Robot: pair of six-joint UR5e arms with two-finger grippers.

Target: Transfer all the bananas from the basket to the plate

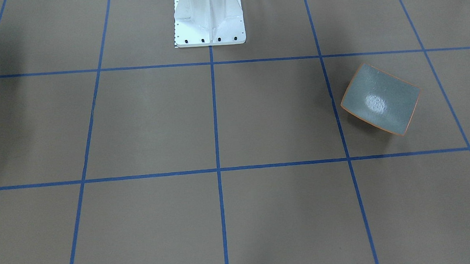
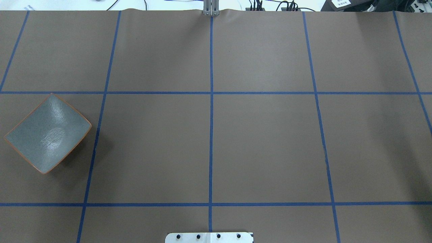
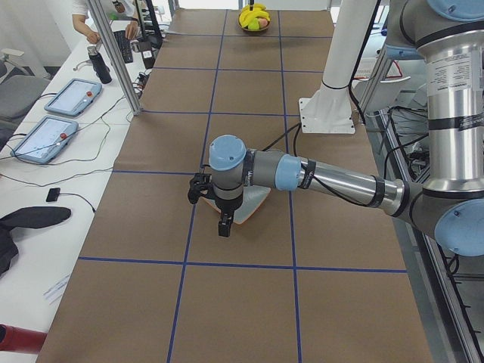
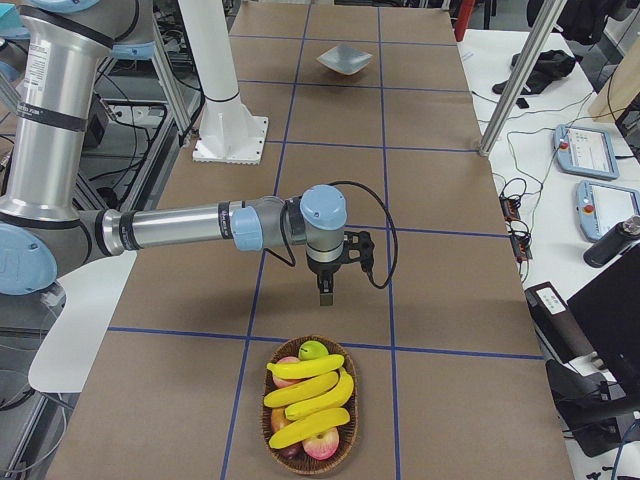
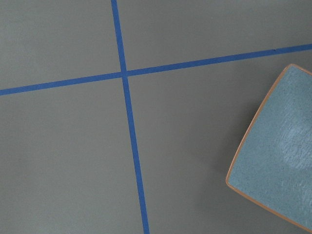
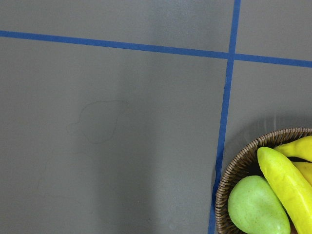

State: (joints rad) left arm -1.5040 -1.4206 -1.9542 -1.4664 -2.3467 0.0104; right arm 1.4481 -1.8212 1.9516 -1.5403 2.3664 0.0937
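- The right gripper (image 4: 326, 291) is hung fingers-down above the tabletop (image 2: 263, 145), near the wicker basket (image 6: 225, 183) but short of it. This is judged a ready pose for a first pick. How far its fingers are parted cannot be told, and nothing is seen in them.
- The left gripper (image 3: 224, 225) is hung the same way just beside the plate (image 2: 47, 133), probably kept clear of the drop-off. Its opening cannot be told either.
- All four bananas (image 4: 312, 388) are piled in the basket, at the tabletop's end on the robot's right, over apples (image 4: 322, 445) and a green fruit (image 6: 256, 207).
- The plate is left bare near the tabletop's opposite end, so no transfer is judged done.
- No brand or writing can be read; a white label (image 2: 341, 2) beyond the far edge is too small.
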